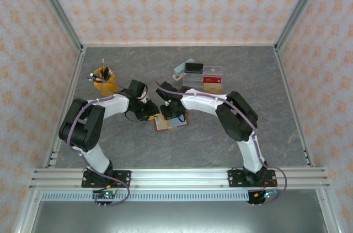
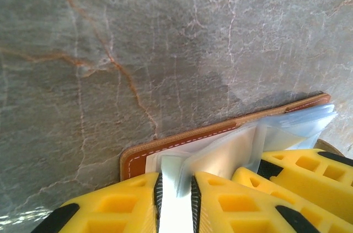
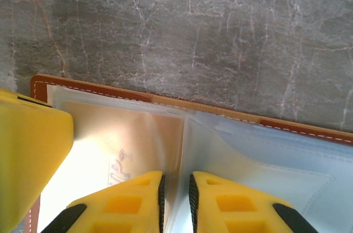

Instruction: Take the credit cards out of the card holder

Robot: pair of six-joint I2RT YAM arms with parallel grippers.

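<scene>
So the biggest thing here is the grey marble-look table (image 1: 231, 145), and the card holder (image 1: 172, 124) lies open on it roughly mid-table, so I'll place everything else off that. The two arms reach in from the near edge and meet right over it, the left arm (image 1: 88, 128) coming from its left side and the right arm (image 1: 237, 114) from its right. Behind the card holder, toward the far wall and a bit to the right, there's a clear acrylic organiser (image 1: 212, 74) with a black box (image 1: 194, 67) on it and a light blue block (image 1: 181, 69) touching its left end. Well off to the far left of the card holder is a yellow pen cup (image 1: 103, 80). The holder itself is reddish-brown leather with white stitching and see-through sleeves fanned up out of it. The left gripper (image 2: 175, 200) sits at its left end, fingers part open over the clear sleeves. The right gripper (image 3: 176, 200) is just beside it over the middle, jaws nearly together with a sleeve edge caught between them. A tan credit card (image 3: 124, 139) is still tucked in the sleeve next to those fingers.
</scene>
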